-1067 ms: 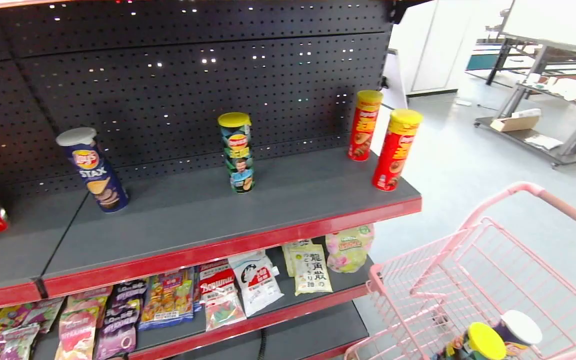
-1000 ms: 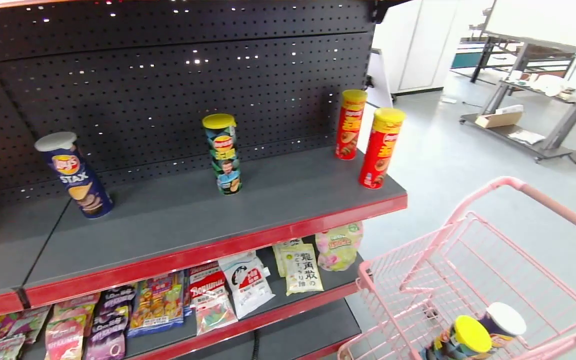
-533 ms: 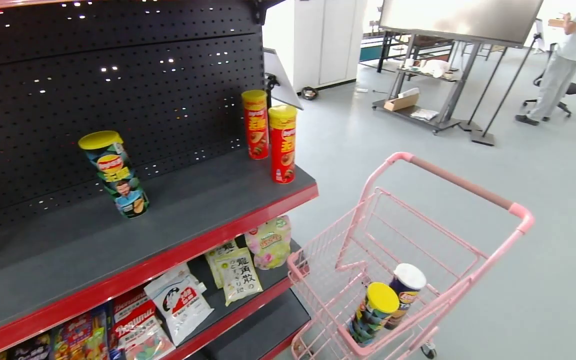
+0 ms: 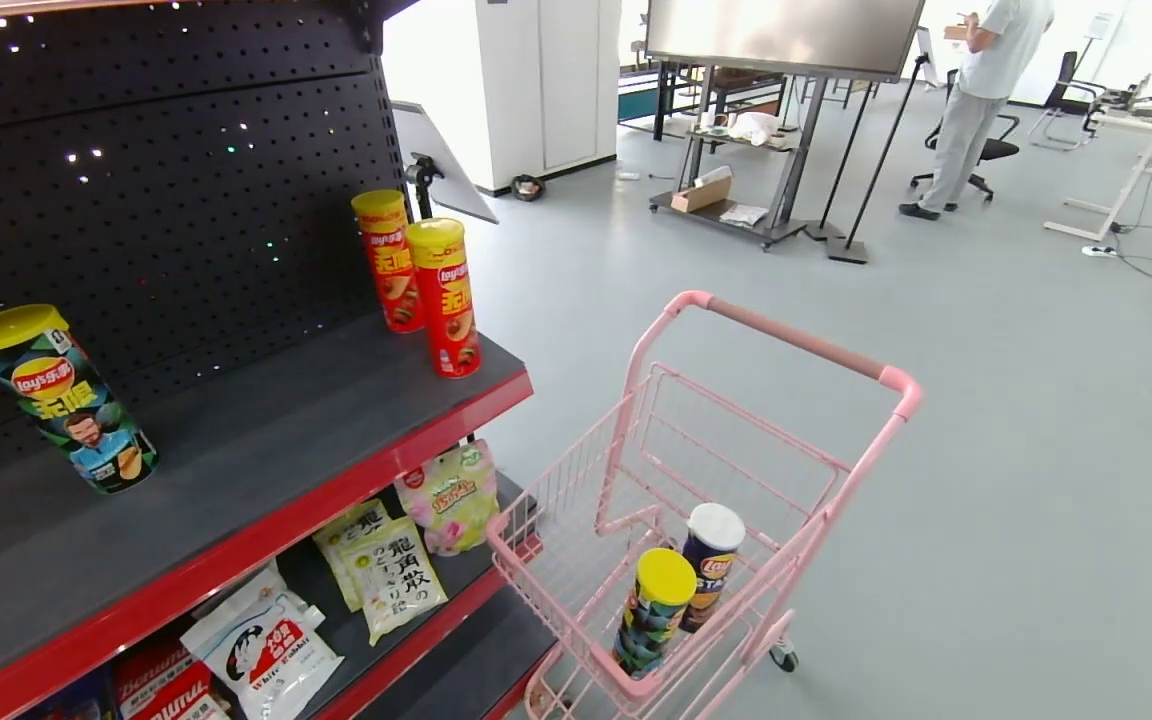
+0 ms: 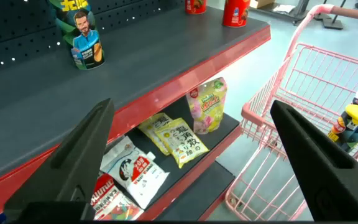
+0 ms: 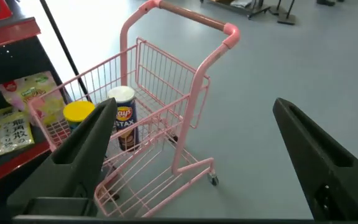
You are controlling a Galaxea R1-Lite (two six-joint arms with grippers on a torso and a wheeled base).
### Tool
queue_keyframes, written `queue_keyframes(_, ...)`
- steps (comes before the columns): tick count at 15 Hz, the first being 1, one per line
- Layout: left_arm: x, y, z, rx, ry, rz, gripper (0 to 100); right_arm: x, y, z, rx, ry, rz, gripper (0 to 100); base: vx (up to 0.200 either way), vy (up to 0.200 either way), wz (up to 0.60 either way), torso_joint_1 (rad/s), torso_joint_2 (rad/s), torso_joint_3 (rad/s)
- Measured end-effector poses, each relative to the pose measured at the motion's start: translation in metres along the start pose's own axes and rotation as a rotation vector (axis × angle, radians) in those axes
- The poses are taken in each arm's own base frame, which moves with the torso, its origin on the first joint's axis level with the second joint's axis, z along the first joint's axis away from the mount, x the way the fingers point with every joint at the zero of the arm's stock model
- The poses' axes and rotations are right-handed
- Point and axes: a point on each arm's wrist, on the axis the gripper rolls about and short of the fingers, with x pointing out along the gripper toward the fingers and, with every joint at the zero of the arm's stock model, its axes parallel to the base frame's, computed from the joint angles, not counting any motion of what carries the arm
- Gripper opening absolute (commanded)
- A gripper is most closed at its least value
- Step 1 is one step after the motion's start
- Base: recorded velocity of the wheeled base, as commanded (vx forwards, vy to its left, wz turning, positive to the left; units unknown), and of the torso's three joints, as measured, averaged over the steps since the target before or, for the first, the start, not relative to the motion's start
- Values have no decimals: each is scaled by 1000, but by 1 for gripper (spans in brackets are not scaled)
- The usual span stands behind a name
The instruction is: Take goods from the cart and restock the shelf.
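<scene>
Pink wire cart stands to the R of the shelf, beside its end.

Goods left in cart: 2 cans, both at the basket end away from the handle.
- yellow-lid can: dark green patterned body.
- white-lid can: dark blue body, just behind the yellow one. Touching or a hair apart, can't tell.
- both roughly upright, lids up, long axis vertical. Wire walls close on the near sides.

Me:
- R gripper: fingers wide apart, nothing between. Hangs above and beside the cart. Cans lie below and ahead of it.
- L gripper: fingers also spread, empty. Hangs by the shelf's red front edge, cart off to its far side.

Judgement: R arm is nearer the cans, so the pick looks like an R job. Come down from above and close across the tube under the lid. White-lid can looks the freer one from the open side, but not sure.

Can feel (guess): stiff smooth tubes, light, prob. slippery.

Already on shelf: green can towards the L, 2 red cans at the R end. Open deck between them = likely drop spot. Bags lie on the tier below.
</scene>
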Motion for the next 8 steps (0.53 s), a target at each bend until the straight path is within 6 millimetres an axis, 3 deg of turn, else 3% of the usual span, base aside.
queue_keyframes(3,0,0,0,0,0,0,100,-2,2,12,2,-22,85,100,0,0,0,0,0,0)
queue_keyframes(6,0,0,0,0,0,0,100,5,2,72,74,-24,133,100,0,0,0,0,0,0)
queue_keyframes(8,0,0,0,0,0,0,100,39,3,111,121,58,164,100,0,0,0,0,0,0)
